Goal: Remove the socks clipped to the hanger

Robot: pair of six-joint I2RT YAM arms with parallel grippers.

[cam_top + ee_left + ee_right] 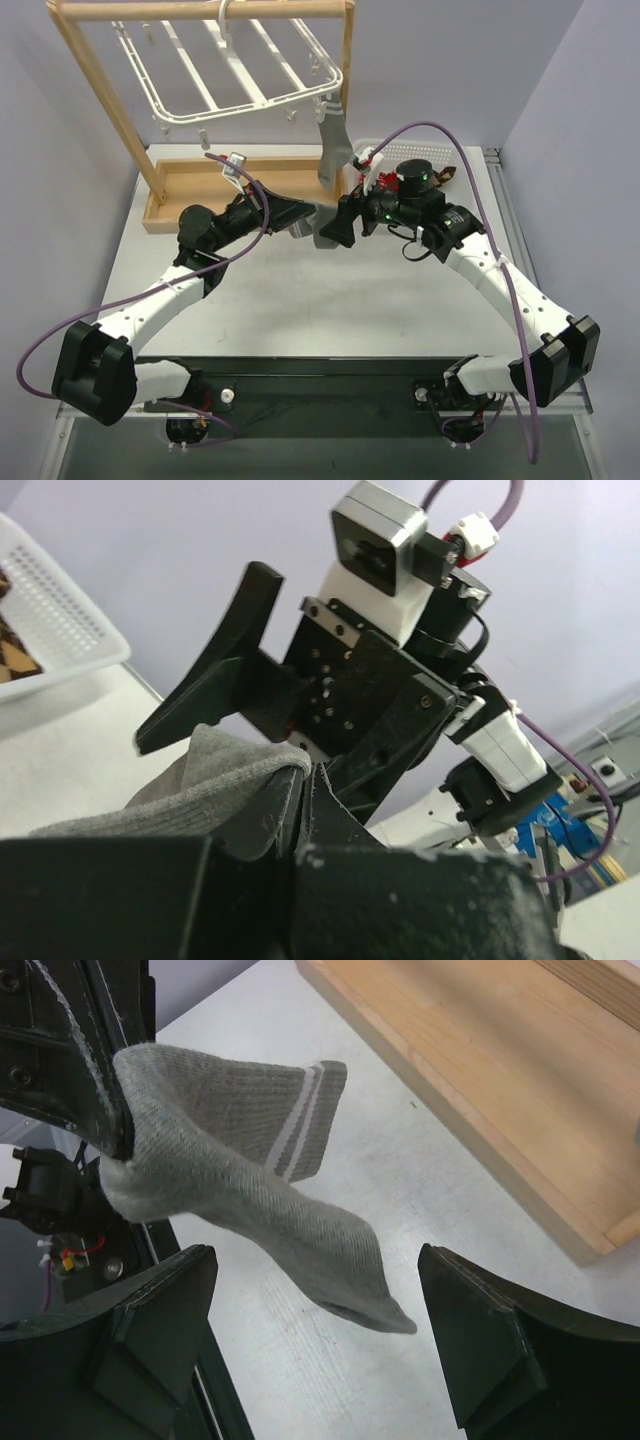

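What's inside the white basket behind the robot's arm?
In the white basket a brown-and-black diamond sock shows at one side and something red at the other. The right arm covers the middle, so anything else there is hidden.

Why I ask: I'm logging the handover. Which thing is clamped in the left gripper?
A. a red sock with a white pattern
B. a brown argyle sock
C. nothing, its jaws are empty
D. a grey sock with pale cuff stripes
D: the left gripper is shut on a grey sock, and the sock's two pale stripes show in the right wrist view.
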